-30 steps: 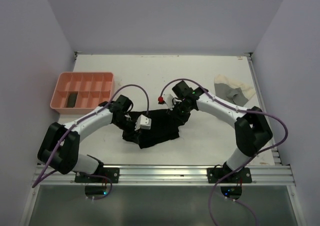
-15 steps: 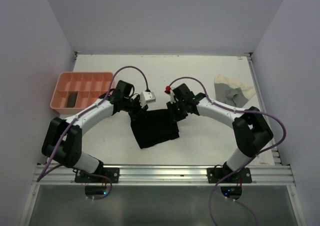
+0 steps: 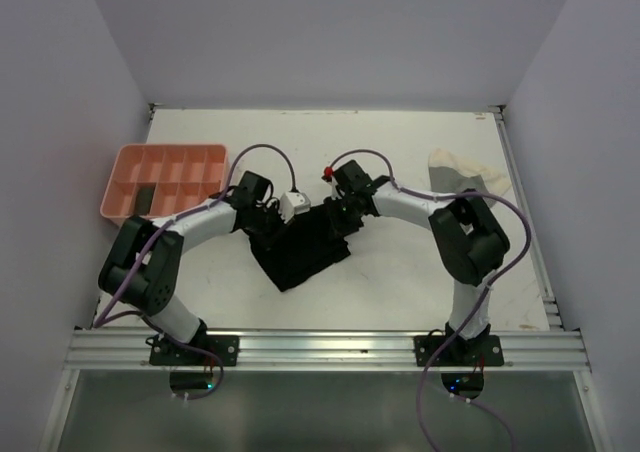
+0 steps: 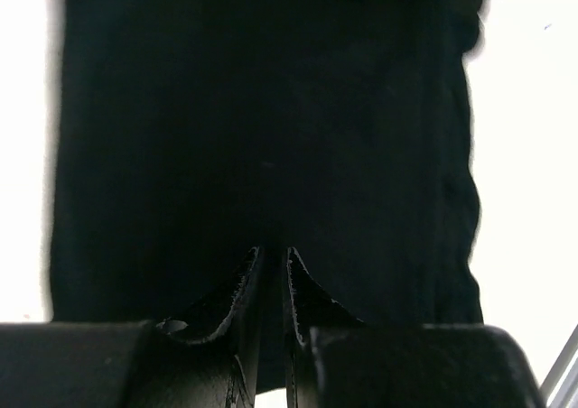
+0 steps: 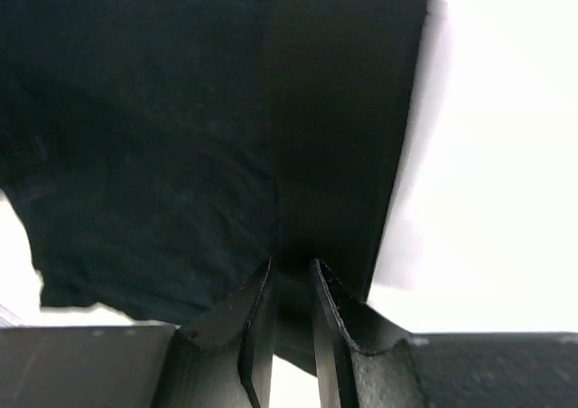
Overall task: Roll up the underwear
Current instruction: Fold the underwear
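White table (image 3: pixel 400 142) carried everything. Pink plastic compartment tray (image 3: pixel 170 149) sat at the table's left edge, toward the far side, probably waiting for finished rolls.

Flat black underwear (image 3: pixel 300 252), soft cloth, roughly square, lay at the middle of the table, nearer the near edge than the far one. It sat skewed: one corner pointed at the near edge, left of centre, and the far side ran between the two grippers. Long axis hard to call since it's close to square; in the left wrist view it looked a bit longer running away from the fingers. Spread flat, not rolled yet, so rolling looked barely begun.

Cream and grey garments (image 3: pixel 465 180), a loose soft pile, lay at the right edge toward the far corner, well apart, likely queued for later.

Left gripper (image 3: pixel 272 224) was at the cloth's far-left corner, jaws narrow, nearly together, above the cloth and pinching nothing. Right gripper (image 3: pixel 338 220) was at the far-right corner, jaws narrow with nothing between them. Neither held the cloth; both were probably moving into place for starting the roll.

Small dark roll (image 3: pixel 146 197) sat in a near-row compartment of the tray.
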Controlling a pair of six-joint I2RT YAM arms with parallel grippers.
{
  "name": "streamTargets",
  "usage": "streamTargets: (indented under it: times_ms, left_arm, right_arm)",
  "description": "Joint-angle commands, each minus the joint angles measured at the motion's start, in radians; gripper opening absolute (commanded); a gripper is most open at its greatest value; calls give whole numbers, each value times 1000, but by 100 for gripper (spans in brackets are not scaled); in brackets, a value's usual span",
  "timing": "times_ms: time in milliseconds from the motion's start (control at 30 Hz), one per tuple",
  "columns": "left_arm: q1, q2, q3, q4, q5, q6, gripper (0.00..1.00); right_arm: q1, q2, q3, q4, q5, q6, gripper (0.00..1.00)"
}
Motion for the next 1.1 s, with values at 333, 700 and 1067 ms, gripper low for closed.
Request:
streamTargets:
  times_ms: [333, 700, 1067]
  left_arm:
    - [-10, -190, 106, 91, -51, -130, 33]
    - [-150, -29, 186, 222, -148, -268, 34]
    - [-265, 111, 228, 254, -249, -302, 32]
  right_arm:
    - [-82, -302, 3, 103, 152, 167, 18]
    - [-80, -657, -663, 615, 237, 790, 0]
    - [-73, -580, -781, 924, 258, 953, 0]
